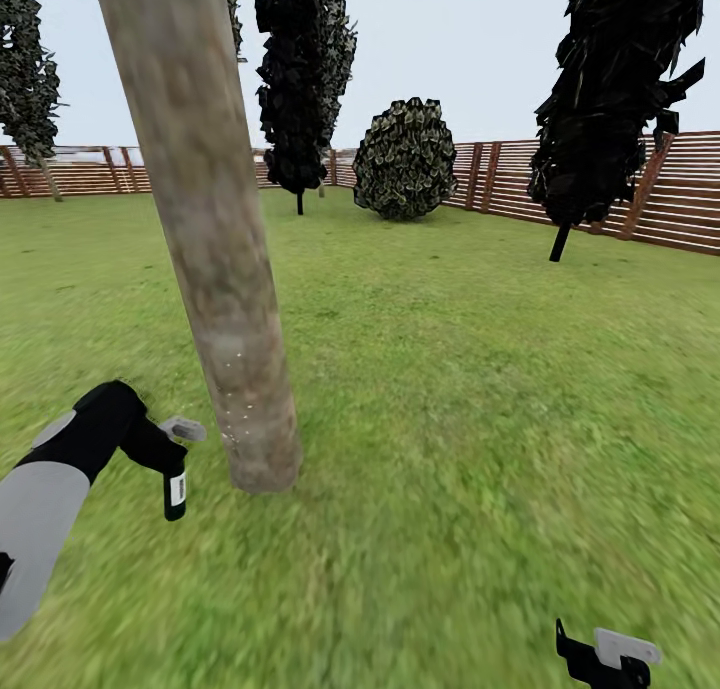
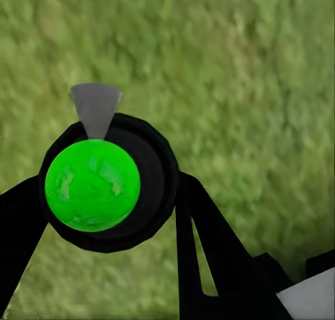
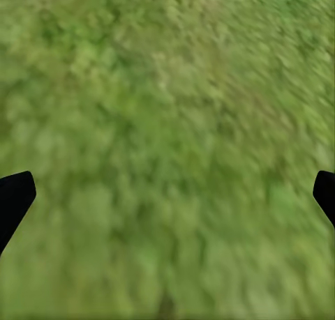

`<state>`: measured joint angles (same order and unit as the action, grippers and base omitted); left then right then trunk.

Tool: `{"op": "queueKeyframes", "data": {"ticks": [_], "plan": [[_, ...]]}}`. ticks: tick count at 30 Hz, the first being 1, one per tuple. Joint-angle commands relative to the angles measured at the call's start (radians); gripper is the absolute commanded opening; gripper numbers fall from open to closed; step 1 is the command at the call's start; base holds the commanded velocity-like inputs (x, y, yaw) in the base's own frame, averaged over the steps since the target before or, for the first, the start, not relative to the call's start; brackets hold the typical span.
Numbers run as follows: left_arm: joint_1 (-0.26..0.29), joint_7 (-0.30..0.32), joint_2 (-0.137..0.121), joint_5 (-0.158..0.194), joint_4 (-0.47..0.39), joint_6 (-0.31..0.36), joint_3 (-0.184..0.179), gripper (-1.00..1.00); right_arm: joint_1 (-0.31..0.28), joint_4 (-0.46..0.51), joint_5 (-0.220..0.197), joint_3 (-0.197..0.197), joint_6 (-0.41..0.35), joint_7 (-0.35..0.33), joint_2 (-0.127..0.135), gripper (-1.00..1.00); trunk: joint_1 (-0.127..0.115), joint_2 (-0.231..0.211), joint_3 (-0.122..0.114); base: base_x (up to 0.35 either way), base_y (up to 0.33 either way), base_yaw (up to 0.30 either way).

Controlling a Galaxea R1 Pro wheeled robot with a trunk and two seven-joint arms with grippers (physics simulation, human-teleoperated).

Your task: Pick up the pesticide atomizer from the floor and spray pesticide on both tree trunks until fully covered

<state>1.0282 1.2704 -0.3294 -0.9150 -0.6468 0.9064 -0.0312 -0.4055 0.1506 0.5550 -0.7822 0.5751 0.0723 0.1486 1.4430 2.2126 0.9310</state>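
**A:** Where is the pesticide atomizer (image 1: 175, 491)?

**B:** Lower left of the head view, hanging nozzle-up from the left pincer (image 1: 172, 449), just beside the foot of the thick tree trunk (image 1: 205, 219). In the left wrist view it sits between the black fingers (image 2: 209, 243), seen end-on: a dark round body with a bright green disc (image 2: 92, 185) at its centre.

**A:** So the left pincer is closed around it?

**B:** Yes, clamped on the bottle. The right pincer (image 1: 610, 659), lower right corner, holds nothing; its wrist view shows the two fingertips (image 3: 14, 198) spread wide over bare grass (image 3: 167, 125).

**A:** How would it handle?

**B:** I judge it light, stiff and smooth-sided, so it could twist in the grip. A hold around the mid body, near the white label, looks safest.

**A:** Counts?

**B:** One atomizer, one thick trunk close by, faint pale specks low on its bark. Farther off: two narrow black-leaved trees (image 1: 300, 79), one round bush (image 1: 405, 159), one slatted wooden fence (image 1: 600, 194).
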Motion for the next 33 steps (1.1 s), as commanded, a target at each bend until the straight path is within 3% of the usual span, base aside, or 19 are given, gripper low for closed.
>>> {"op": "queueKeyframes", "data": {"ticks": [1,8,14,17,19,21,23,27,29,33], "plan": [[-0.001,0.010,-0.001,-0.006,-0.001,0.000,-0.003,-1.00,-0.001,-0.002,0.011,-0.003,0.003,0.007,0.000,1.00,0.000,0.000,0.001,0.000,0.000,0.000],[0.001,0.003,0.014,-0.003,-0.005,-0.007,0.002,-1.00,-0.001,-0.002,0.011,-0.003,0.003,0.007,0.000,1.00,0.000,0.000,0.001,0.000,0.000,0.000],[0.056,0.008,-0.045,-0.004,-0.008,-0.001,0.005,-1.00,-0.001,-0.002,0.011,-0.003,0.003,0.007,0.000,1.00,0.000,0.000,0.001,0.000,0.000,0.000],[0.034,0.001,-0.049,-0.005,0.001,-0.009,0.001,-1.00,-0.001,-0.002,0.011,-0.003,0.003,0.007,0.000,1.00,0.000,0.000,0.001,0.000,0.000,0.000],[-0.016,-0.007,-0.047,-0.001,-0.003,-0.012,0.006,-1.00,-0.001,-0.002,0.011,-0.003,0.003,0.007,0.000,1.00,0.000,0.000,0.001,0.000,0.000,0.000],[-0.037,-0.013,-0.038,0.005,-0.003,-0.011,0.008,-1.00,-0.001,-0.002,0.011,-0.003,0.003,0.007,0.000,1.00,0.000,0.000,0.001,0.000,0.000,0.000],[-0.047,-0.020,-0.009,0.007,0.002,-0.010,0.009,-1.00,-0.001,-0.002,0.011,-0.003,0.003,0.007,0.000,1.00,0.000,0.000,0.001,0.000,0.000,0.000],[-0.095,-0.059,0.068,0.008,0.002,-0.007,0.011,-1.00,-0.001,-0.002,0.011,-0.003,0.003,0.006,0.000,1.00,0.000,0.000,0.001,0.000,0.000,0.000],[-0.107,-0.120,0.097,0.011,0.005,-0.005,0.025,-1.00,-0.001,-0.002,0.011,-0.003,0.003,0.006,0.000,1.00,0.000,0.000,0.001,0.000,0.000,0.000],[-0.157,-0.229,0.114,0.055,0.021,-0.009,0.165,-1.00,-0.001,-0.002,0.011,-0.003,0.003,0.006,0.000,1.00,0.000,0.000,0.001,0.000,0.000,0.000]]}}
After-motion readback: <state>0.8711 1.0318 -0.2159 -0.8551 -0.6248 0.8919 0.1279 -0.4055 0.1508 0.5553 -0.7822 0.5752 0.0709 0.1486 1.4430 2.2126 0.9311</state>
